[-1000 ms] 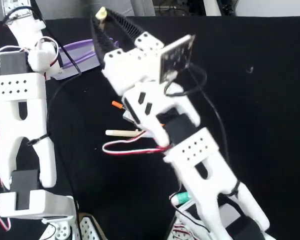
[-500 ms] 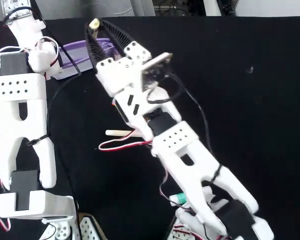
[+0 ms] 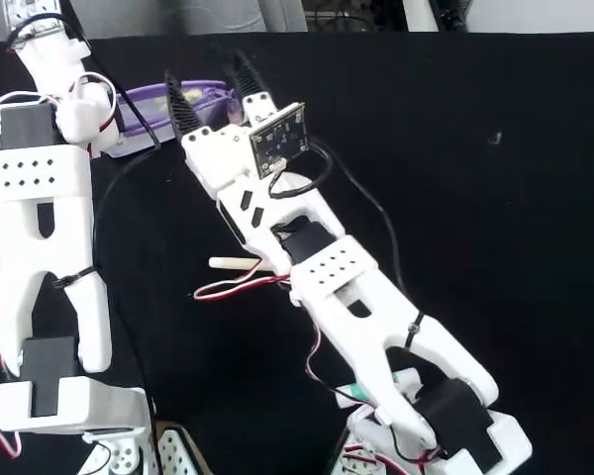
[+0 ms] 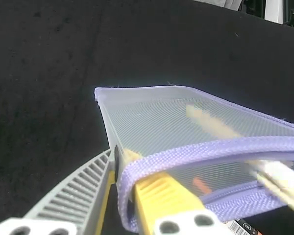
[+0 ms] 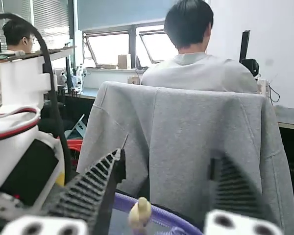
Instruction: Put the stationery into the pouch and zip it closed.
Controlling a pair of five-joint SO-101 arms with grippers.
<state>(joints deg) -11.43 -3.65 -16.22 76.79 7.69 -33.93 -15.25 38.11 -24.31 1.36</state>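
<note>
The clear mesh pouch [image 4: 186, 122] with a purple zipper edge [image 3: 163, 97] lies at the back left of the table. My left gripper [image 4: 130, 196] is shut on the pouch's edge at one end and holds the mouth up. Inside the pouch lie a pale stick [image 4: 210, 123] and an orange item [image 4: 202, 185]. My right gripper [image 3: 210, 87] hangs open over the pouch mouth. A pale-tipped pencil [image 5: 139, 211] stands between its black fingers [image 5: 95, 188] above the purple rim [image 5: 174, 221], and its shaft [image 4: 279, 178] slants into the pouch.
A cream stick [image 3: 236, 262] lies on the black table beside the right arm. A green-capped pen [image 3: 354, 393] sits near that arm's base. The left arm [image 3: 40, 188] stands along the left edge. A chair with a grey jacket [image 5: 186, 142] is behind the table.
The right arm swung left and lowered, bringing the pale-tipped pencil from above the table down into the pouch mouth. The left arm kept still.
</note>
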